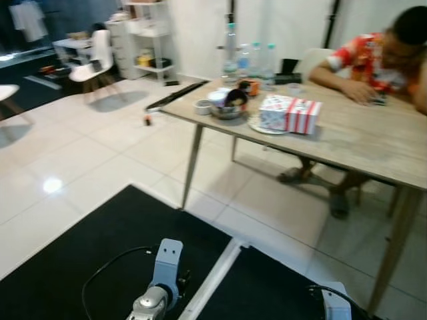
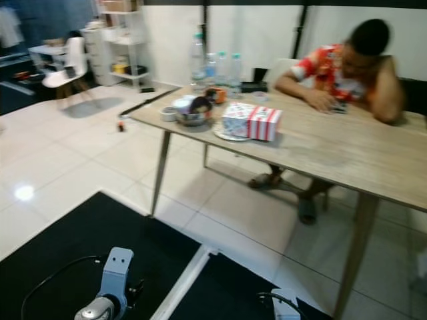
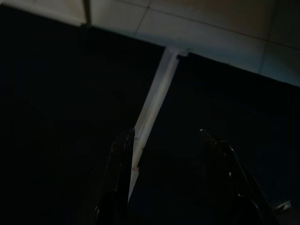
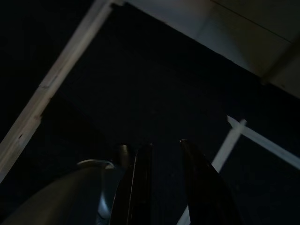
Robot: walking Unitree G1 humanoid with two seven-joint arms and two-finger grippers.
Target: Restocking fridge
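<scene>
Frankly, much is hard to make out: the head views are blurred, and both wrist views are very dark, showing little beyond black mat and pale strips of tape or tile. No fridge can be made out from here. The goods that might go in one sit on the wooden table [image 1: 373, 143]: four clear water bottles [image 1: 250, 61] at its far edge, a red-and-white striped box [image 1: 291, 114] on a plate near its middle, and a metal bowl [image 1: 228, 109] with small white cups just beside the box, toward the table's corner. A person in a red patterned shirt [image 2: 333, 70] sits at the far side of the table, arms resting on it.

Both arms hang low over the black floor mat [image 1: 80, 260], well short of the table. The left gripper [image 3: 171, 154] has its two black fingers spread apart, holding nothing, a white line on the mat showing between them. The right gripper [image 4: 165, 164] has its fingers parted by a narrower gap, also empty. White chairs and shelving stand far beyond the table.
</scene>
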